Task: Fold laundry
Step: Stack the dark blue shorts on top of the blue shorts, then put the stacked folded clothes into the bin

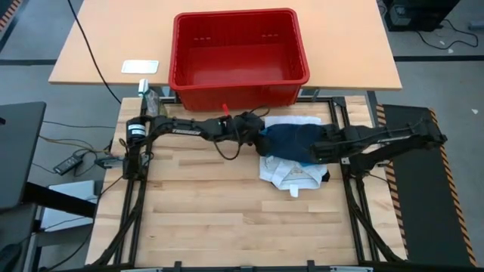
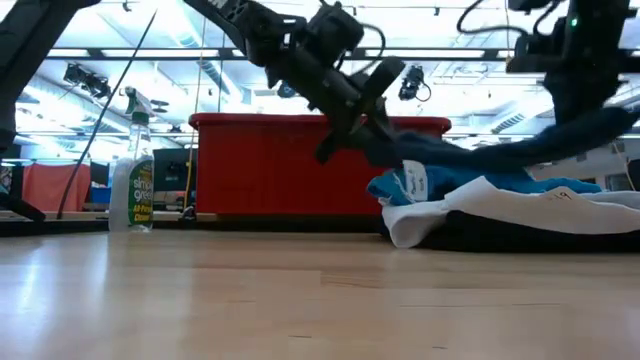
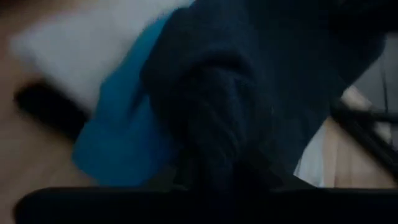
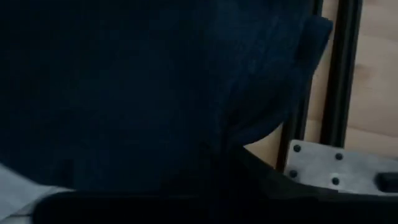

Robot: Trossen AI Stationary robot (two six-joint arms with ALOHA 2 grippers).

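A dark navy garment hangs stretched between my two grippers above a pile of laundry at the table's right middle. My left gripper is shut on its left end, my right gripper on its right end. Below it lies a white garment, spread flat on the wood over a black cloth. A bright blue piece with a white label rests across the white garment. My left gripper pinches a bunched fold of the navy garment's left end between its two fingers, slanting down from the table's left. The cloth runs off toward my other gripper, clear of the table. My right gripper holds the garment's right end from above. The cloth itself fills the wrist view and hides the fingers. The garment sags from there toward the pile.
A red plastic basket stands on the far table behind the pile. A spray bottle stands at the far left, with a white card beyond it. Black frame rails edge the table's right side. Bare wood lies toward the near edge.
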